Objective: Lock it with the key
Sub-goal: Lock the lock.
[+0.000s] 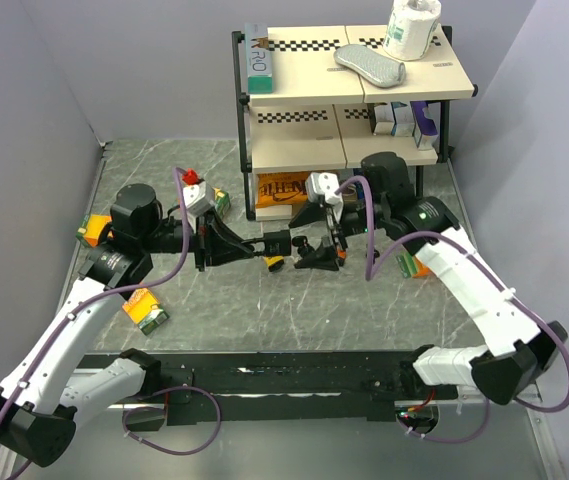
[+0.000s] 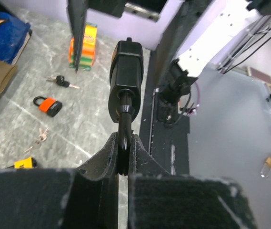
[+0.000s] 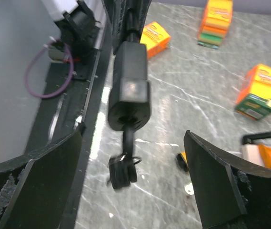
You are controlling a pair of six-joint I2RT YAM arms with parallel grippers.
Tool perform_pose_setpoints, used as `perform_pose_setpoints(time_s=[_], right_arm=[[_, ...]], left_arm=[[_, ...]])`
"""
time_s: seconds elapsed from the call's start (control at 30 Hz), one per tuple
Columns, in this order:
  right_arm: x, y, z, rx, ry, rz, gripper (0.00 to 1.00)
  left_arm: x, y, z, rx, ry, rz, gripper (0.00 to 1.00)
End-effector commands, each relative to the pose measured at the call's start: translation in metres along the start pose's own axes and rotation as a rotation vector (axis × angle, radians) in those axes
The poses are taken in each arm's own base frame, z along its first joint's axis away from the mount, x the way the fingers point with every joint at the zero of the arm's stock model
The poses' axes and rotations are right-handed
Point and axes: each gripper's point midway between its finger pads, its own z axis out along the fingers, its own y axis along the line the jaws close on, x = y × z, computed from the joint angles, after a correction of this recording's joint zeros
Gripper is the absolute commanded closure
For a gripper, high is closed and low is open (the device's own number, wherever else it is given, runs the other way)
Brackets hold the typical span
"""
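The left gripper (image 2: 124,140) is clamped tight on the curved shackle of a black padlock (image 2: 125,71), holding it off the table (image 1: 264,310), with the body of the lock pointing straight out beyond the fingertips. A key (image 3: 122,174) with a black head and a small ring sticks out of the far end of the lock body, the end away from the left gripper.

The right gripper (image 3: 133,143) faces the left one across the lock with its jaws spread wide. Its two fingers (image 3: 45,176) stand one on each side of the key, clear of it and touching neither key nor lock.

Seen from the left wrist, an orange padlock (image 2: 48,106) lies on the table off to the left of the held lock. A bunch of keys (image 2: 61,82) lies just beyond it, and a striped orange carton (image 2: 84,45) stands farther out. From the right wrist, three orange boxes (image 3: 261,90) sit on the table past the right finger. A shelf (image 1: 354,90) rises behind the right arm.
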Motion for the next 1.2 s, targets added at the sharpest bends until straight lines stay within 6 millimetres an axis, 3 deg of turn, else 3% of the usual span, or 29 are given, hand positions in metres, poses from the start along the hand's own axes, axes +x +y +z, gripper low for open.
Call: perform_pose_setpoints(time_s=[0.0, 0.23, 0.43, 0.77, 1.17], right_arm=[[-0.027, 0.012, 0.002, -0.110, -0.067, 0.026, 0.12], [-0.035, 0.017, 0.007, -0.176, -0.116, 0.081, 0.40], [-0.039, 0.021, 0.007, -0.191, -0.133, 0.074, 0.54], [-0.050, 0.022, 0.015, -0.226, -0.158, 0.072, 0.64], [-0.059, 0.034, 0.041, -0.329, -0.171, 0.092, 0.73]], left_arm=[[-0.044, -0.024, -0.004, 0.077, -0.104, 0.114, 0.99], [-0.046, -0.022, -0.003, 0.069, -0.127, 0.098, 0.99], [-0.050, -0.018, -0.002, 0.063, -0.146, 0.099, 0.99], [-0.052, -0.017, 0.001, 0.082, -0.159, 0.074, 0.99], [-0.047, -0.017, 0.010, 0.105, -0.176, 0.045, 0.99]])
